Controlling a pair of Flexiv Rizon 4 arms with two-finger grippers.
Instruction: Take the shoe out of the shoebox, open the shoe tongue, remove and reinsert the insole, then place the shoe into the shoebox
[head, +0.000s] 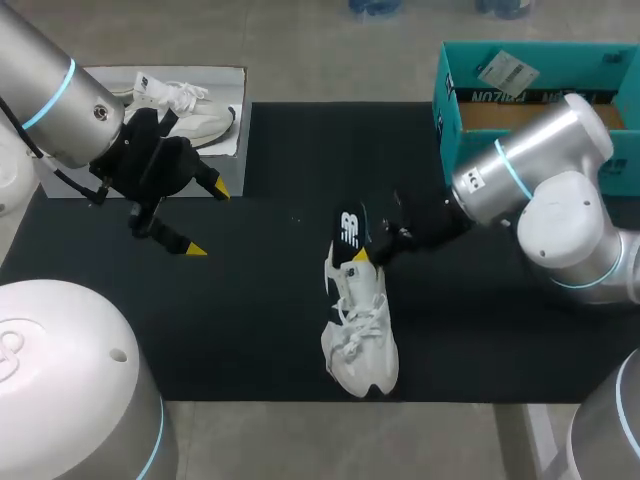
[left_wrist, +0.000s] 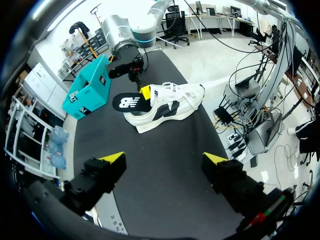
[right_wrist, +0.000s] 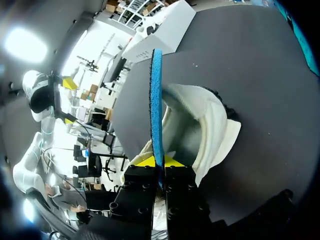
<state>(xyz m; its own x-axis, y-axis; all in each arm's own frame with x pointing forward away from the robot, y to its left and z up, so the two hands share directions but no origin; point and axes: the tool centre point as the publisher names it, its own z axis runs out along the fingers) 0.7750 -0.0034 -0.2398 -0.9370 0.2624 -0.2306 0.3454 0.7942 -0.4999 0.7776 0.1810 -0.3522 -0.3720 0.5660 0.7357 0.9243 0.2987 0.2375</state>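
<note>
A white shoe (head: 362, 330) lies on the black mat (head: 270, 300) near the middle, toe toward the front edge. A black insole (head: 348, 235) with a blue underside sticks up out of its heel opening. My right gripper (head: 362, 256) is shut on that insole at the heel. In the right wrist view the insole (right_wrist: 156, 100) stands edge-on between the yellow tips of that gripper (right_wrist: 159, 161), with the shoe (right_wrist: 210, 125) just ahead. My left gripper (head: 208, 218) hangs open over the mat's left part, holding nothing. From the left wrist, the shoe (left_wrist: 170, 102) lies well ahead of the open left gripper (left_wrist: 164, 160).
The teal shoebox (head: 455, 95) stands open at the back right, behind my right arm. A second white shoe (head: 185, 105) rests on a pale tray (head: 235, 140) at the back left, partly hidden by my left arm. Bare mat lies between the two grippers.
</note>
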